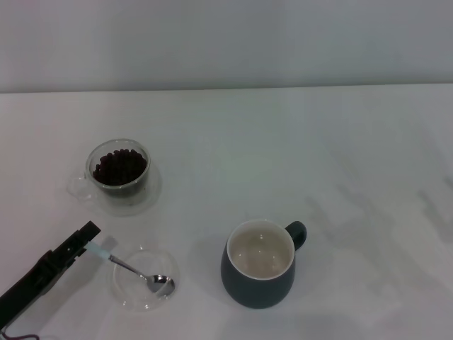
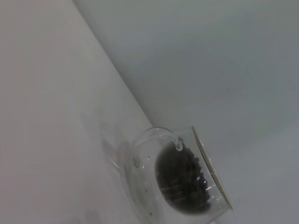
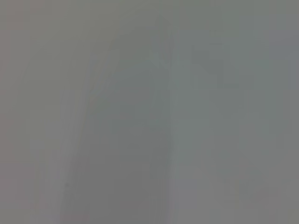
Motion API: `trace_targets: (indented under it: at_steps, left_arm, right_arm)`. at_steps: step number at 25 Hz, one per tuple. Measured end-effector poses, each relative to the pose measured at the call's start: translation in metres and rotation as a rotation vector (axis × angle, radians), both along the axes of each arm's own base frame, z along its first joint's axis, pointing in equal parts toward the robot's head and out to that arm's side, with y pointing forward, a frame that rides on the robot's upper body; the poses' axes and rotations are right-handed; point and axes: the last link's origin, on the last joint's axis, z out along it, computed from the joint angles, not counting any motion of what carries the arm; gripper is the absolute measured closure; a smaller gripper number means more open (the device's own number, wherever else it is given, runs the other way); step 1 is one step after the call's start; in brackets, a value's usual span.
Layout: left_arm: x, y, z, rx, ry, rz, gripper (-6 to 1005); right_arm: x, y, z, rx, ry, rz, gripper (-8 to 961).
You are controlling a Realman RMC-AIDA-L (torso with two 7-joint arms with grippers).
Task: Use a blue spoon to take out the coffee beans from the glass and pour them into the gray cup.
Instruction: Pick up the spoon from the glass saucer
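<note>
Open at the pale handle end of the spoon [image 1: 131, 270], the left gripper [image 1: 85, 239] reaches in low from the near left corner of the table [image 1: 354, 142], its dark fingers [image 1: 76, 244] not yet closed on the handle tip. From the jaws the spoon slants away toward the robot's right and down, its shiny bowl lying inside a flat clear dish [image 1: 145, 278] just past the fingertips. The bowl looks bare of beans.

Farther from the robot than the jaws, and a little to their right, stands the glass [image 1: 118, 172], upright, with its clear side handle turned to the left. The beans [image 1: 120, 166] fill it as a dark heap. The left wrist view shows the same glass [image 2: 180, 179] and its beans [image 2: 182, 182] ahead of the gripper, well apart from it; the fingers themselves do not appear there.

Well off to the right of the jaws, beyond the dish, sits the cup [image 1: 260, 263], upright, its cream inside empty and its loop handle pointing to the far right. The dish lies between the gripper and the cup, touching neither.

The right gripper is out of sight in the head view, and the right wrist view gives only a flat grey blur.
</note>
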Motion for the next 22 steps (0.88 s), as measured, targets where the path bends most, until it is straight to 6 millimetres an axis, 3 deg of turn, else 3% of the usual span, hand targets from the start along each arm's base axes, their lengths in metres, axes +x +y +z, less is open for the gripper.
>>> trace_targets:
  at_steps: [5,22]
  left_arm:
    - [0.001,0.001,0.000,-0.007,-0.006,-0.001,284]
    - [-0.001,0.001,0.001,-0.012,-0.023,0.022,730]
  right_arm:
    - [-0.002,-0.002,0.001,0.006,0.003,0.016,345]
    - [-0.006,-0.014,0.003,0.031,0.025,0.051,346]
